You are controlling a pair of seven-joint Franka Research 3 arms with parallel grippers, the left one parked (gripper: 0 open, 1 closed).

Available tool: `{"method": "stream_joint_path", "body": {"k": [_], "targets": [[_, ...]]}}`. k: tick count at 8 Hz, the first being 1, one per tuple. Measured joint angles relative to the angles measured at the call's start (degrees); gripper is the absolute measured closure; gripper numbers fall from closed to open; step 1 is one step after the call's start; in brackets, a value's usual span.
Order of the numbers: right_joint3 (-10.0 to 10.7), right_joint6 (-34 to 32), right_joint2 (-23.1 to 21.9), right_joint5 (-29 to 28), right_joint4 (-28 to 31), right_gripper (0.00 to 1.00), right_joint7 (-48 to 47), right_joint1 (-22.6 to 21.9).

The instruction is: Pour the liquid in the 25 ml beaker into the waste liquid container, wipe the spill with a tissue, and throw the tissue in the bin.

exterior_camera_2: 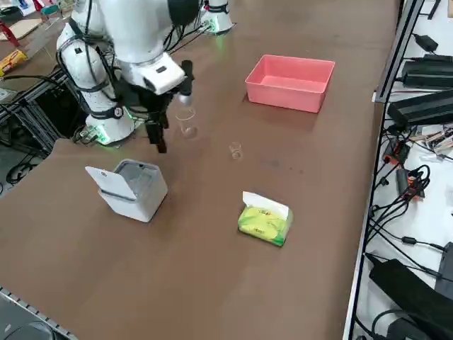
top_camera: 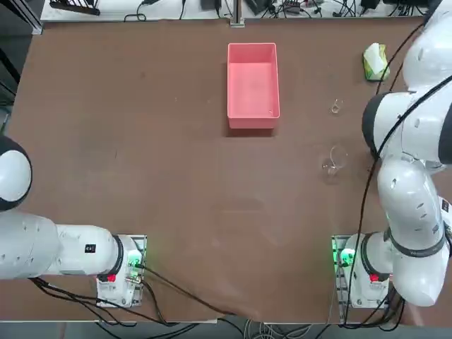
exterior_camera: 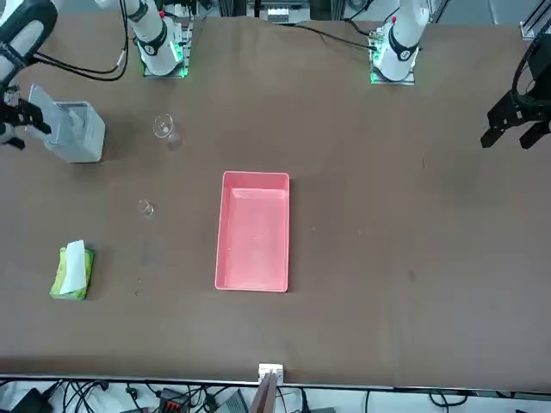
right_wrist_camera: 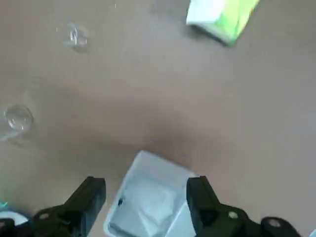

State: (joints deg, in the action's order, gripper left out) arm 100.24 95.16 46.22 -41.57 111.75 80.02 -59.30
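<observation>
My right gripper (right_wrist_camera: 145,183) hangs open just above the bin (right_wrist_camera: 163,173), a pale grey box with its lid tipped back (exterior_camera_2: 132,188), and holds nothing. A crumpled white tissue (right_wrist_camera: 147,201) lies inside the bin, below the spread fingers (right_wrist_camera: 94,190). The tiny 25 ml beaker (exterior_camera_2: 235,150) stands upright on the brown table, between the bin and the pink waste liquid container (exterior_camera_2: 290,82). In the front view the gripper (exterior_camera: 19,129) is at the left edge, beside the bin (exterior_camera: 77,133). My arm hides the gripper and the bin in the top view.
A larger clear beaker (exterior_camera_2: 186,122) stands close to my wrist. The yellow-green tissue pack (exterior_camera_2: 264,220), with a white sheet sticking up, lies near the table's right side. Cables and equipment line the floor beyond that edge.
</observation>
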Motion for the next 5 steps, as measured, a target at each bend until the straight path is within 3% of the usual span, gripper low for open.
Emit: {"method": "stream_joint_path", "body": {"k": [3,5], "targets": [[-3.8,-0.2,0.3,-2.0,-7.1,0.0,-9.8,-0.4],[-8.0,-1.7,0.3,-1.9,-11.6,0.0,-20.0,-0.6]]}}
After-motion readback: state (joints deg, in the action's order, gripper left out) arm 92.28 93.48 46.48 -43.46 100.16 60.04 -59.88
